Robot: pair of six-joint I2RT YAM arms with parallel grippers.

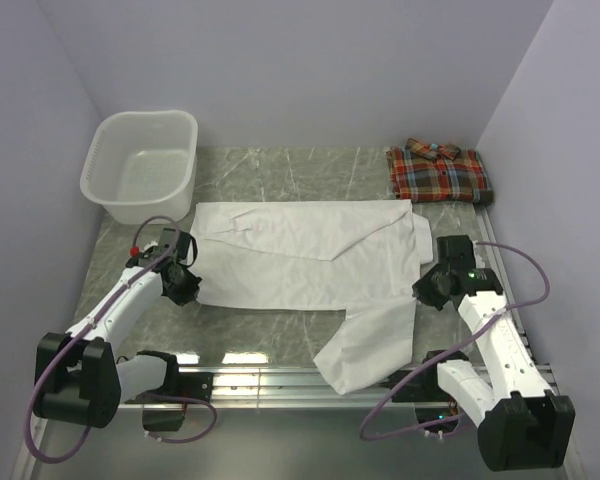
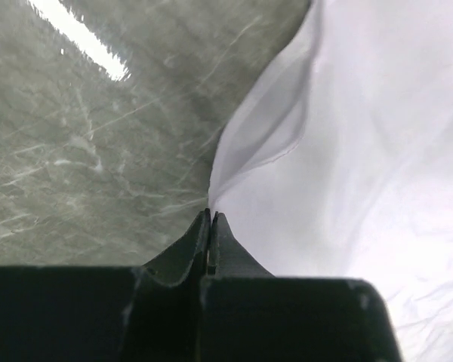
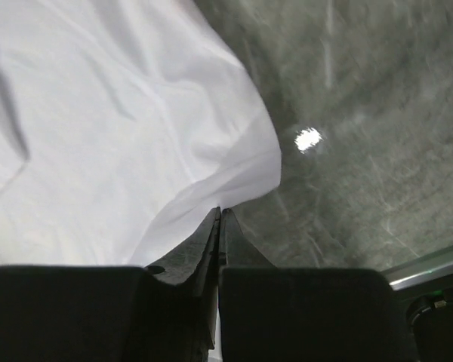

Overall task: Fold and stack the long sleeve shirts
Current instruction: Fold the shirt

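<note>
The white shirt (image 1: 310, 260) lies spread across the middle of the marble table, one sleeve (image 1: 372, 340) hanging toward the front edge. My left gripper (image 1: 187, 290) is shut on its left edge, the cloth (image 2: 302, 136) rising from the tips (image 2: 211, 213). At the shirt's right edge my right gripper (image 1: 427, 288) is shut on the cloth (image 3: 136, 136), which bunches at the tips (image 3: 220, 210). The red-orange plaid shirt (image 1: 439, 171) lies folded at the back right.
A white plastic laundry basket (image 1: 140, 165) stands at the back left. The metal rail (image 1: 280, 380) with both arm bases runs along the near edge. Purple walls close in the left, back and right.
</note>
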